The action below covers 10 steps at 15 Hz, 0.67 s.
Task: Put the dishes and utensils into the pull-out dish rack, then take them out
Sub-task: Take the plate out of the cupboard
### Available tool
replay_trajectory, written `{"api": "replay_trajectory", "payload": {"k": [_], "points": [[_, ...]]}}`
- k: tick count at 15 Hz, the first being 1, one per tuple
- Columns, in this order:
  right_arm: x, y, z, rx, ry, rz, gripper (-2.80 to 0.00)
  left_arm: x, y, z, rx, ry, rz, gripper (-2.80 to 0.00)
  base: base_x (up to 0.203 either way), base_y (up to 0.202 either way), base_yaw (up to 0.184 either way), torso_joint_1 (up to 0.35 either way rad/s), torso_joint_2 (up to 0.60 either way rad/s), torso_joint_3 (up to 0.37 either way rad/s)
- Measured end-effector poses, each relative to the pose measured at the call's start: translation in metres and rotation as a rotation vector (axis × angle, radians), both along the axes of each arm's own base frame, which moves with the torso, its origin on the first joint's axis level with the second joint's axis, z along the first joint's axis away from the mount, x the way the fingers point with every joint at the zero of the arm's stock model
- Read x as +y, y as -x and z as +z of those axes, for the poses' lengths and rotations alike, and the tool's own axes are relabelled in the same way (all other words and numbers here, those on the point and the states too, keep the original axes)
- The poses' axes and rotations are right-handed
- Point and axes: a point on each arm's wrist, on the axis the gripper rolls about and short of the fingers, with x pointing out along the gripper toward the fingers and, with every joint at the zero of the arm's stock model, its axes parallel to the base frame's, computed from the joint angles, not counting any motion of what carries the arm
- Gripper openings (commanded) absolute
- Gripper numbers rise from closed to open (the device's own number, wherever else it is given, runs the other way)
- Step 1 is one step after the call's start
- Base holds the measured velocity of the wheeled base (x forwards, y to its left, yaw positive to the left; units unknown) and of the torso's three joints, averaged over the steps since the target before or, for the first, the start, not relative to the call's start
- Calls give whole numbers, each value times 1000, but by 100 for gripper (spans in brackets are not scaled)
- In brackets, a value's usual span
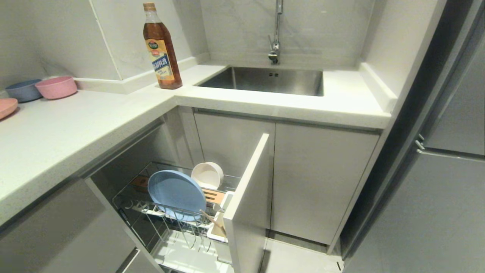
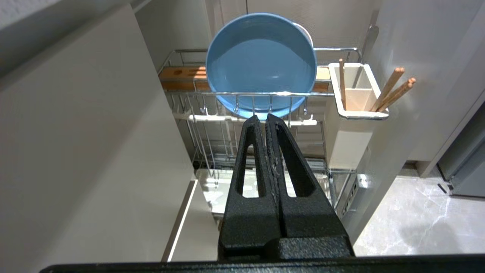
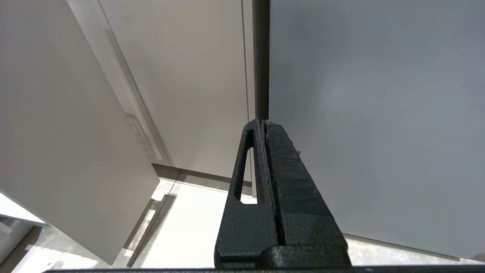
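Observation:
The pull-out dish rack (image 1: pixel 166 227) stands drawn out under the counter, its white front panel (image 1: pixel 246 197) facing right. The light-blue plate (image 1: pixel 176 193) stands upright in the prongs, with the white bowl (image 1: pixel 207 175) on edge behind it. In the left wrist view the plate (image 2: pixel 261 60) faces me over the chrome rail (image 2: pixel 178 51). The chopsticks (image 2: pixel 392 93) lean in a white caddy (image 2: pixel 356 94), where a slim silver spoon handle (image 2: pixel 369 36) rises too. My left gripper (image 2: pixel 265 116) is shut and empty, short of the rack. My right gripper (image 3: pixel 262 122) is shut, empty, facing cabinet doors.
On the counter are an oil bottle (image 1: pixel 161 49), a pink bowl (image 1: pixel 57 86), a grey-blue bowl (image 1: pixel 22 90) and a pink plate (image 1: pixel 7 107). The sink (image 1: pixel 265 79) and faucet (image 1: pixel 276 38) sit behind. A grey fridge (image 1: pixel 447 170) closes the right. The countertop overhangs the rack.

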Motion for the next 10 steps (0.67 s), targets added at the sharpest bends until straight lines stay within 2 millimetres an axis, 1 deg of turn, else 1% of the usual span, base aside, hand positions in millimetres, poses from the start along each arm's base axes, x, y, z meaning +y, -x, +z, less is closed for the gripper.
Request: {"api": "replay_trajectory", "payload": {"k": [8, 9, 10], "points": [[0, 0, 0, 0, 0, 0, -280, 0, 0, 1, -8, 7, 0, -280, 0, 0, 0, 0, 0, 0], [0, 0, 0, 0, 0, 0, -280, 0, 1, 7, -50, 20, -3, -280, 0, 0, 0, 0, 0, 0], [0, 0, 0, 0, 0, 0, -280, 0, 5, 22, -123, 43, -13, -280, 0, 0, 0, 0, 0, 0]]}}
